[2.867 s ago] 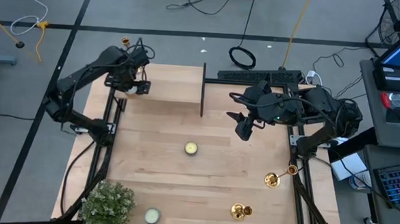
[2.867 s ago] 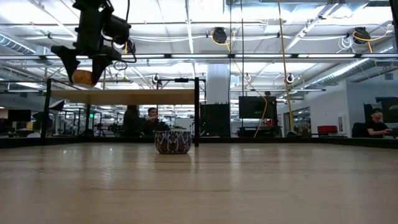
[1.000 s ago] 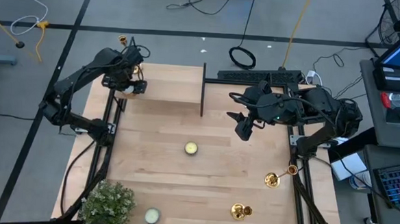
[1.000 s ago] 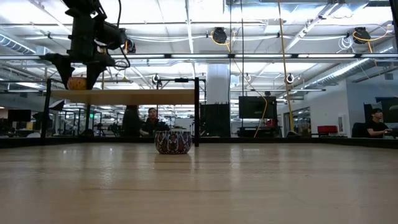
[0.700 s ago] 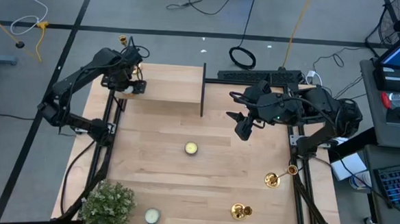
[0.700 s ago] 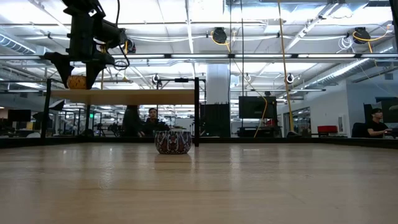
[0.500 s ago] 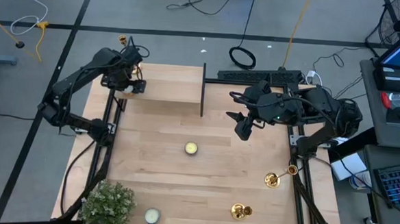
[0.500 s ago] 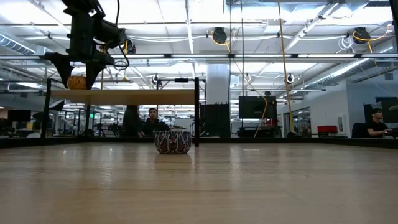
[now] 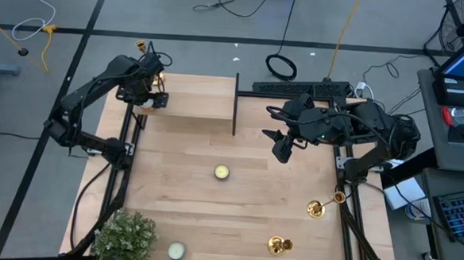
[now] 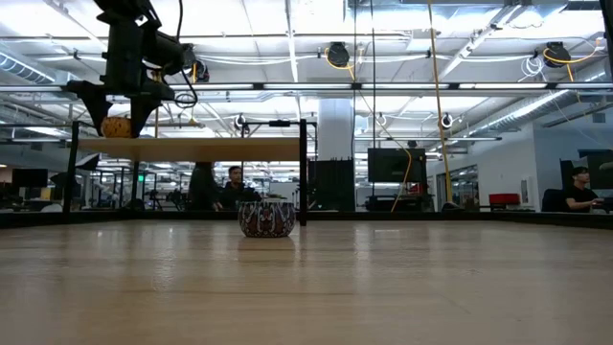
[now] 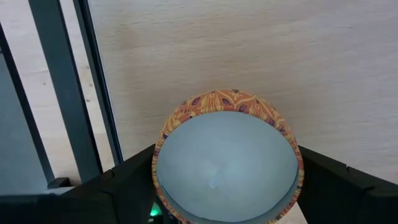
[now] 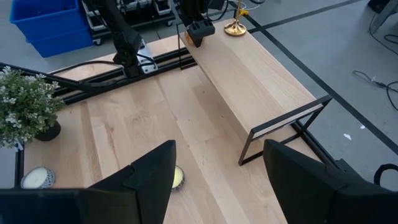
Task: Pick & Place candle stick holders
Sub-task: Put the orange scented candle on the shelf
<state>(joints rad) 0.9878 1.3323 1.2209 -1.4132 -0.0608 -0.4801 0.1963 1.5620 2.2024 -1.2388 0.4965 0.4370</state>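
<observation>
1. Candlesticks: we see one (image 9: 143, 46) upright on the raised shelf (image 9: 201, 106), at its far corner just beyond the left gripper (image 9: 149, 100); two more (image 9: 316, 208) (image 9: 279, 245) sit on the surface (image 9: 236, 210) near the right edge, well apart from the right gripper (image 9: 282, 148).
2. Left gripper is clamped on a patterned bowl (image 11: 227, 165) over the shelf; right gripper hangs with fingers apart, nothing held.
3. Versus half a second back: we see no change.
4. Bowl looks filled with pale wax.

Wooden table (image 9: 211, 216) carries tealights (image 9: 222, 172), three candlesticks (image 9: 315, 208); plant (image 9: 123, 237).
</observation>
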